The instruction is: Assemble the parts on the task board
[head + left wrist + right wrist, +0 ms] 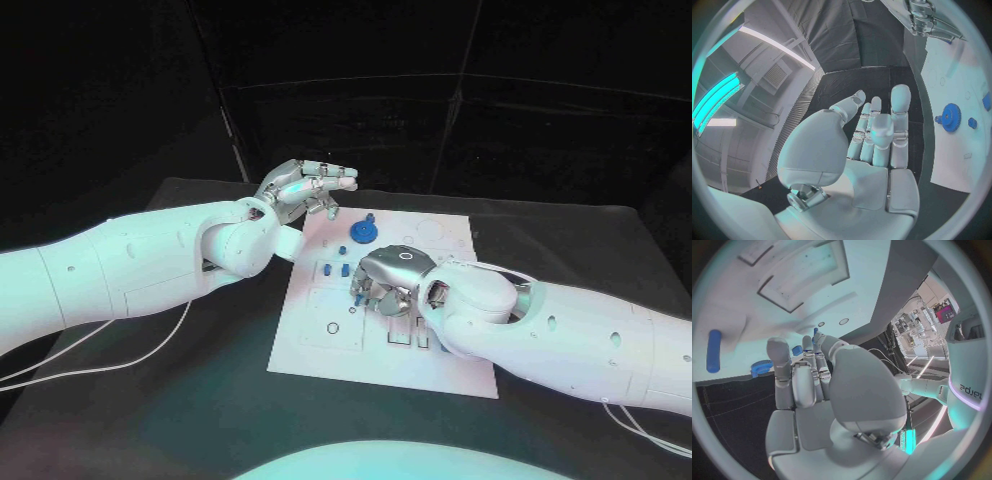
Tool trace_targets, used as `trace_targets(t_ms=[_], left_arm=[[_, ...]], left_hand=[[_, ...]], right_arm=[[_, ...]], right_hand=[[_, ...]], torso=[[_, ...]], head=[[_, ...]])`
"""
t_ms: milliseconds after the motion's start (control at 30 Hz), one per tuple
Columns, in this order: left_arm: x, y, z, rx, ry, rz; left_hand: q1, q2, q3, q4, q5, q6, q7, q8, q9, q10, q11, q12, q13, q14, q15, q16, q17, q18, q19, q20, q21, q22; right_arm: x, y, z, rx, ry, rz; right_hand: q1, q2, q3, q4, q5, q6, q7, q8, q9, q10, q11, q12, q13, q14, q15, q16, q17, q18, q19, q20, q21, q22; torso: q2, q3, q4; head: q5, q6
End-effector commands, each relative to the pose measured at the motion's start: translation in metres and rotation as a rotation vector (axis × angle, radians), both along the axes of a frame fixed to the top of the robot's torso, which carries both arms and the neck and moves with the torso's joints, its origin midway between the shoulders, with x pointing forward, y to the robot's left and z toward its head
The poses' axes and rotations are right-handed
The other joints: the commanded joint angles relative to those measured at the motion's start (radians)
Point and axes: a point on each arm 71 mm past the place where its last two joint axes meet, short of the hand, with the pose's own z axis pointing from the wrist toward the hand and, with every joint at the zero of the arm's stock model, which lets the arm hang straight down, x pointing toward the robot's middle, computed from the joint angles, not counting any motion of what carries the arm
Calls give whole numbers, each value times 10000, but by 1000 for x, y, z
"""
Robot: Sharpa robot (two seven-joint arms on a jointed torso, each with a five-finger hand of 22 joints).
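The white task board (433,355) lies in the middle of the black table. A blue gear (365,232) stands near its far edge, with small blue parts (335,269) just in front of it. My left hand (307,188) hovers above the board's far left corner, fingers close together and partly curled and palm bare (870,150); the blue gear (950,117) lies beyond its fingertips. My right hand (387,280) is knuckles-up over the board's middle, fingers pointing down at it. A bit of blue (356,298) shows under those fingers (795,370). Whether they pinch it is unclear. A blue peg (714,351) lies on the board.
The board carries printed outlines and recessed slots (407,335) near its front edge. Black table (188,400) surrounds the board on all sides. White cables (87,345) trail off the left side, and another cable (642,432) lies at the right.
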Motion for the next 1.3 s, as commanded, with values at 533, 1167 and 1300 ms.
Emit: trace_targets(t_ms=[533,1167,1300], left_arm=[[0,-3,2,-119,8,-203],[0,-4,2,-134,45,-284],[0,-5,1,-142,66,-327]], left_hand=[[50,59,-69,-15,26,-81,7,-53,-8,-110,7,53,13,-29,59,57,-10,118,-35,47,-43,-24],[48,49,-92,-13,27,-103,14,-53,-8,-137,15,60,13,-37,65,56,-26,119,-36,53,-56,-33],[48,49,-92,-13,27,-103,14,-53,-8,-137,15,60,13,-37,65,56,-26,119,-36,53,-56,-33]], right_arm=[[-10,6,-12,-465,31,491],[-12,7,-18,-934,-30,512],[-10,7,-17,-836,-117,414]], right_hand=[[-96,-8,40,-8,-64,56,-4,-24,8,49,16,-35,-12,517,-54,40,-9,-43,-27,20,-30,-23],[-144,-20,25,-4,-81,49,0,-39,5,40,21,-47,-13,510,-50,29,-34,-33,-64,25,-63,-85],[-241,-66,12,-1,-121,-97,51,-147,-31,-90,68,-131,-39,515,-14,85,60,-10,-159,46,-151,-241]], torso=[[4,-5,7],[8,-3,-1],[8,-3,-1]], head=[[50,7],[70,3],[70,3]])
